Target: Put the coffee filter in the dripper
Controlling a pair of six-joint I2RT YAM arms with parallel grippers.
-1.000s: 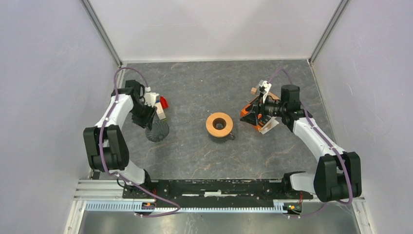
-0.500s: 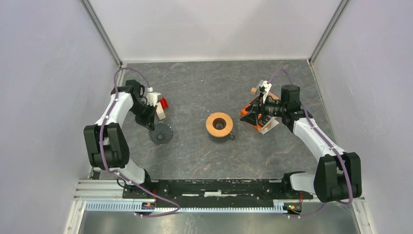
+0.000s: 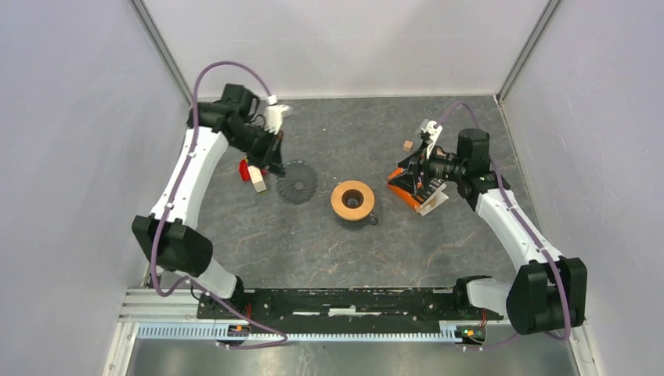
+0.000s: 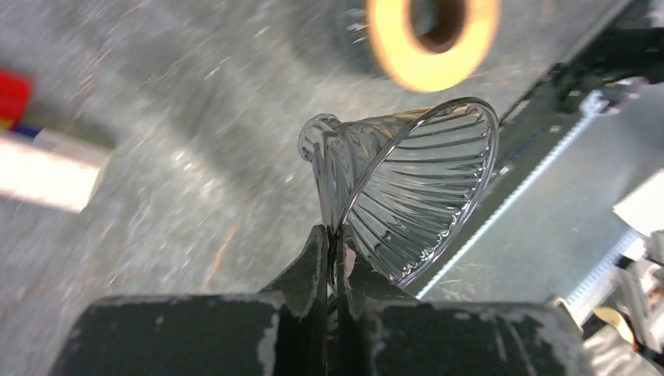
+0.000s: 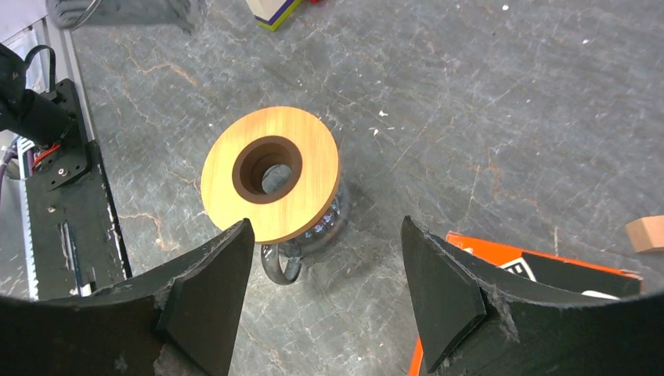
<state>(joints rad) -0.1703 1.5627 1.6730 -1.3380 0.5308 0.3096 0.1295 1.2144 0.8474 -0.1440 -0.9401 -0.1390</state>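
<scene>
A: Counts, big to small?
B: One tabletop [image 3: 329, 258], two arms, two end effectors. Then one orange box [image 3: 411, 188], one tan disc [image 3: 352, 200] and one dripper [image 3: 296, 182]. Three small bits: a red block [image 3: 244, 168], a pale block [image 3: 258, 182] and a wooden cube [image 3: 408, 146].
A: Dripper where?
B: In the left end effector [image 4: 333, 249], left of the tan disc and apart from it, just right of the red block and pale block. The fingers are pinched closed on its rim, one inside and one outside. It's roughly upright. It's clear of the tabletop.
A: Other one?
B: Right end effector [image 5: 325, 235] is spread wide with nothing in it, over the orange box's edge, pointing toward the tan disc.
A: Coffee filter?
B: Can't tell. A white flap [image 3: 435, 201] sticks out at the box's near side, and no view shows what it is.
A: View differences?
B: The left wrist view shows the dripper's ribs, see-through wall and narrow spout; overhead it's only a dark ribbed circle. The right wrist view shows a glass jug [image 5: 301, 254] with a handle under the tan disc, while overhead gives only a bit of handle. Only overhead has both arms together.
</scene>
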